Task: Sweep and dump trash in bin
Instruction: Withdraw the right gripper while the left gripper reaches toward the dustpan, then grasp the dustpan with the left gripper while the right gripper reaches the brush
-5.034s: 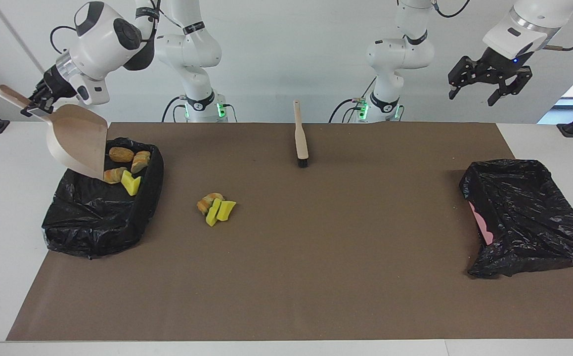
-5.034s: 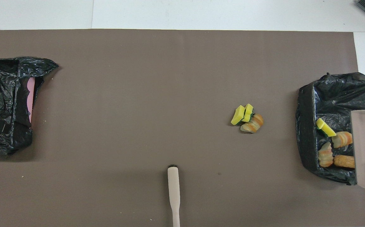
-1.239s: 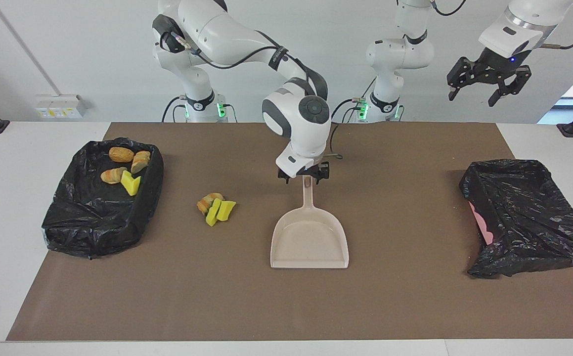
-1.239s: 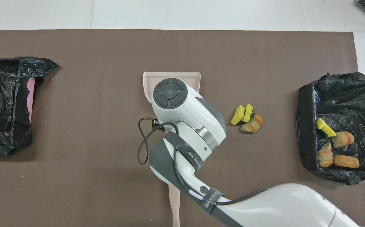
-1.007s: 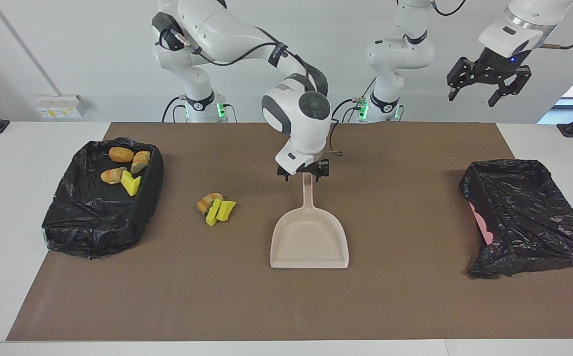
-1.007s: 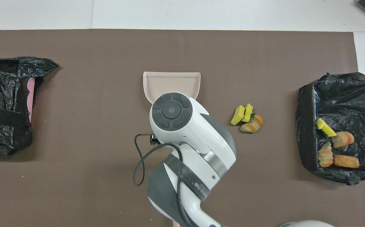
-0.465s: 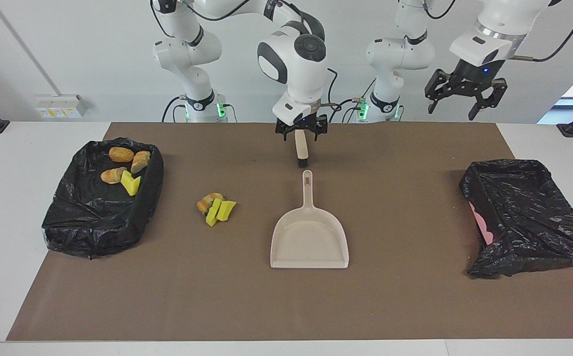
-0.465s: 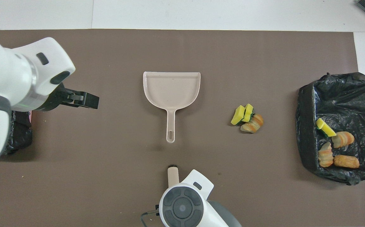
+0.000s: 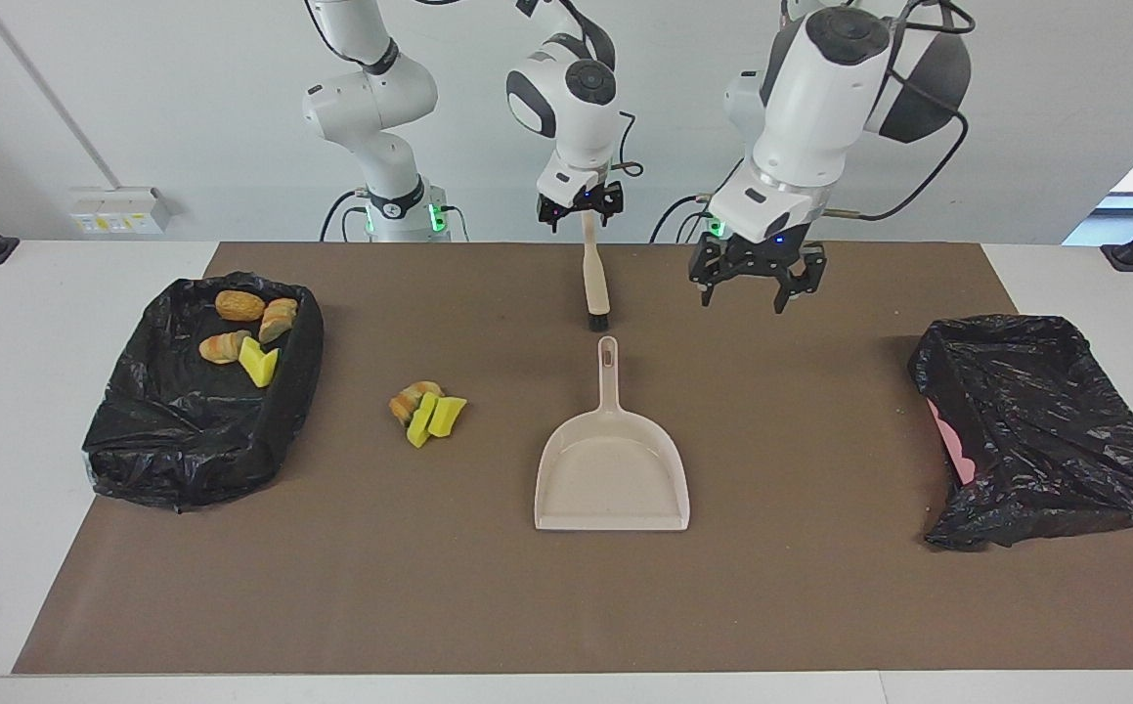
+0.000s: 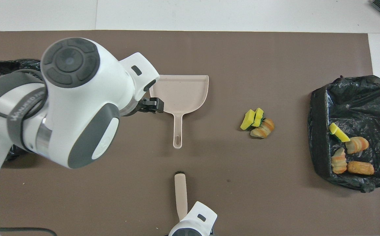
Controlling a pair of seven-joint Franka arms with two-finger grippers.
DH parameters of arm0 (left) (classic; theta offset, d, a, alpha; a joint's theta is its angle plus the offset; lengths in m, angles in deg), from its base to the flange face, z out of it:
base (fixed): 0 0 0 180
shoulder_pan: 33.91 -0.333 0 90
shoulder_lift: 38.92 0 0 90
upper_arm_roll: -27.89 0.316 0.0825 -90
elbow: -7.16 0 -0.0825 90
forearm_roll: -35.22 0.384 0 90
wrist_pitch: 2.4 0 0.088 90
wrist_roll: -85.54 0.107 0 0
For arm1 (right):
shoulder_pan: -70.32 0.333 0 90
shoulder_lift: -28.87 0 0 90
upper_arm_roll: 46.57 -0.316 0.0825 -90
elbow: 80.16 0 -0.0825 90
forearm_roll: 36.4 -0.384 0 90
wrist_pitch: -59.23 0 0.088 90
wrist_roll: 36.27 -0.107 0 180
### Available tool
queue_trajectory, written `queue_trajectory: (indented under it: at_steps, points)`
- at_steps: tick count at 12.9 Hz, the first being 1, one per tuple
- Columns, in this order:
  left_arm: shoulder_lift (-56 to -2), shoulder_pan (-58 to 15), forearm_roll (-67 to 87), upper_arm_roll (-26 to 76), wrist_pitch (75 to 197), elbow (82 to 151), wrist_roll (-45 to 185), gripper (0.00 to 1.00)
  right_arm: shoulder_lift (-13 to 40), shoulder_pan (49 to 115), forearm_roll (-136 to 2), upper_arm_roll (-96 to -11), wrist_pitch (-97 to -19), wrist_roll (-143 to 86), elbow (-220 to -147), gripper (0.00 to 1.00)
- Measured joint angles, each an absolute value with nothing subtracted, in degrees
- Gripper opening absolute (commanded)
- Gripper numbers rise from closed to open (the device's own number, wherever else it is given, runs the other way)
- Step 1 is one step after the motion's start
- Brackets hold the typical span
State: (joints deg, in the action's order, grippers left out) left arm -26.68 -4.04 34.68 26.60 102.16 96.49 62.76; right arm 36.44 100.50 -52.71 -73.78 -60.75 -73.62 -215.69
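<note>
Trash (image 9: pixel 427 410) still loose on the tabletop (image 9: pixel 820 606) is one small clump, yellow sponge wedges against an orange bread-like lump, lying between the dustpan (image 9: pixel 612 469) and the black-lined bin (image 9: pixel 196 460) at the right arm's end; four more scraps (image 9: pixel 245 332) already sit inside that bin, in its part nearer the robots. Judged from this, the job is partly done and a second sweep is due. The brush (image 9: pixel 593 272) lies with its long axis running toward and away from the robots, bristles at the end farther from them, pointing at the dustpan's handle tip. The right tool (image 9: pixel 581 208) hangs directly over the brush's handle end with its fingers spread and nothing between them. The left tool (image 9: pixel 758 280) is in the air by the edge of the dustpan's blade, toward the left arm's end, fingers likewise spread and empty. The clump lies off to the right arm's side of both tools, farther from the robots than the brush, so the right arm is the closer reach. A second black bag (image 9: pixel 1035 430) sits at the left arm's end.
</note>
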Motion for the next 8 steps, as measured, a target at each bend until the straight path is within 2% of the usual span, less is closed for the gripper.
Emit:
queue_trajectory:
  at_steps: [4, 5, 7, 8]
  points:
    - [-19.33, 1.66, 34.70, 26.55, 113.94, 100.64, 57.87, 1.00, 36.43, 104.09, -53.46, -73.79, -66.68, -73.95, -219.88, 1.00]
    - [-18.76, 2.13, 34.70, 26.52, 115.71, 102.17, 57.67, 1.00, 36.43, 104.48, -53.48, -73.79, -67.52, -73.95, -220.45, 0.93]
    - [-18.45, 2.31, 34.70, 26.59, 118.21, 104.92, 56.93, 1.00, 36.43, 104.51, -53.49, -73.74, -68.08, -73.95, -220.67, 0.49]
    - [-17.82, 2.61, 34.70, 26.57, 119.34, 105.86, 55.95, 1.00, 36.43, 104.51, -53.49, -73.71, -68.21, -73.95, -220.67, 0.40]
